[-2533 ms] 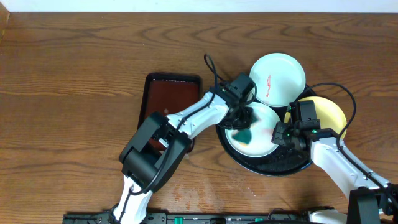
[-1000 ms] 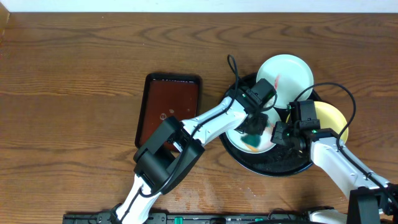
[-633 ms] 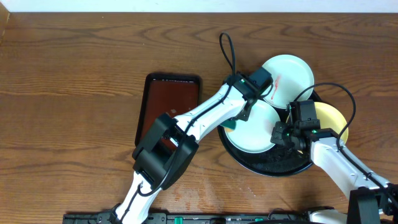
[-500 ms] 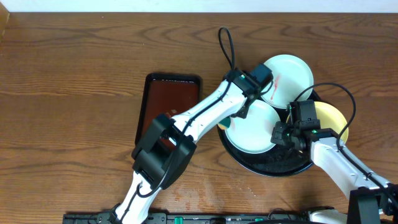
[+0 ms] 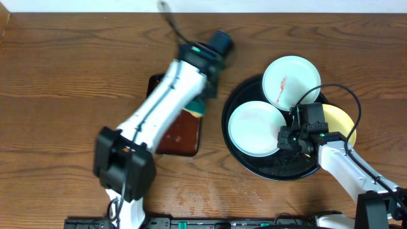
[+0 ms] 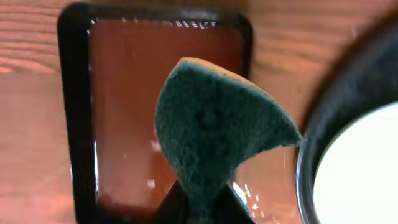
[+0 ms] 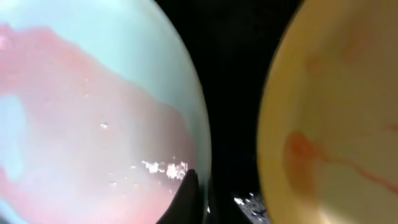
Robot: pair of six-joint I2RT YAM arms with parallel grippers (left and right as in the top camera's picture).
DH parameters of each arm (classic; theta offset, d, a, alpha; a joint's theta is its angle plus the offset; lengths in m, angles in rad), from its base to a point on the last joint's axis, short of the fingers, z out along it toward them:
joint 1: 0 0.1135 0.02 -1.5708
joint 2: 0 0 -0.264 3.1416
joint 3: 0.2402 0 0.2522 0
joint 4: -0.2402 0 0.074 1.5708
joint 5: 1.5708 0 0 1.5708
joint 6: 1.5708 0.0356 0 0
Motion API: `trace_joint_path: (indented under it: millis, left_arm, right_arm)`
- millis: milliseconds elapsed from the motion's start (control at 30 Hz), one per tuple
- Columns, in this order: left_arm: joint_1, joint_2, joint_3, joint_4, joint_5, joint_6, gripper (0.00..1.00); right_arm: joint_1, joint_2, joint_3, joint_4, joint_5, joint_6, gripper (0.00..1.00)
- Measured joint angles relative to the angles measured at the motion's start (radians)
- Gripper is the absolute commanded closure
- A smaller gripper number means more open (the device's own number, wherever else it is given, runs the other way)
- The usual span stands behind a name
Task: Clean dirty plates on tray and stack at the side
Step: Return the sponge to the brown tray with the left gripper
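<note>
Left gripper (image 6: 202, 208): clamped on the lower end of the teal sponge (image 6: 217, 130). It is held above the small red tray (image 6: 149, 93), off to the side of the black tray (image 5: 270, 170).
Right gripper (image 5: 285, 136): set at the right rim of the near white plate (image 5: 253, 128). Two dark fingertips are seen at that rim in the wrist view. Whether the rim is pinched cannot be told.
Near white plate: laid flat in the front-left of the black tray. No red is seen on it from overhead. A pinkish sheen is shown in the right wrist view; smear or reflection cannot be told. It is judged wiped, or nearly so.
Far white plate (image 5: 292, 81): placed at the far edge of the black tray, partly over the rim. A red smear is plainly shown, so it is judged uncleaned.
Yellow plate (image 5: 338, 117): placed at the right of the black tray, partly hidden by the right arm. Red streaks are seen in the wrist view, so it is judged uncleaned.
Side: bare tabletop (image 5: 76, 76); no plate is stacked there yet.
Done: at most one plate of three is judged cleaned.
Left to do: two smeared plates are to be wiped, and all three are to be moved off the black tray and stacked.
Stage: early.
</note>
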Motion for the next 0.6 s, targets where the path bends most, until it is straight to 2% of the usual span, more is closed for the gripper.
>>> trace_joint_path:
  millis: [67, 100, 133, 267, 467, 600]
  left_arm:
    - [0.056, 0.000, -0.046, 0.055, 0.050, 0.019, 0.86]
    - [0.076, 0.000, -0.078, 0.078, 0.066, 0.027, 0.79]
    - [0.099, 0.002, -0.132, 0.098, 0.092, 0.037, 0.76]
    - [0.123, 0.015, -0.241, 0.115, 0.131, 0.055, 0.66]
    - [0.126, 0.003, -0.257, 0.120, 0.151, 0.080, 0.55]
    - [0.126, -0.071, -0.257, 0.117, 0.156, 0.084, 0.48]
  right_arm:
    - [0.000, 0.000, 0.000, 0.001, -0.014, -0.001, 0.99]
    - [0.001, -0.001, 0.000, -0.003, -0.017, 0.000, 0.99]
    - [0.001, -0.005, 0.000, -0.006, -0.016, 0.000, 0.99]
    - [0.001, -0.062, 0.019, -0.101, -0.001, 0.004, 0.99]
    - [0.002, -0.182, 0.118, -0.269, 0.130, 0.004, 0.99]
    - [0.008, -0.260, 0.190, -0.319, 0.241, 0.003, 0.99]
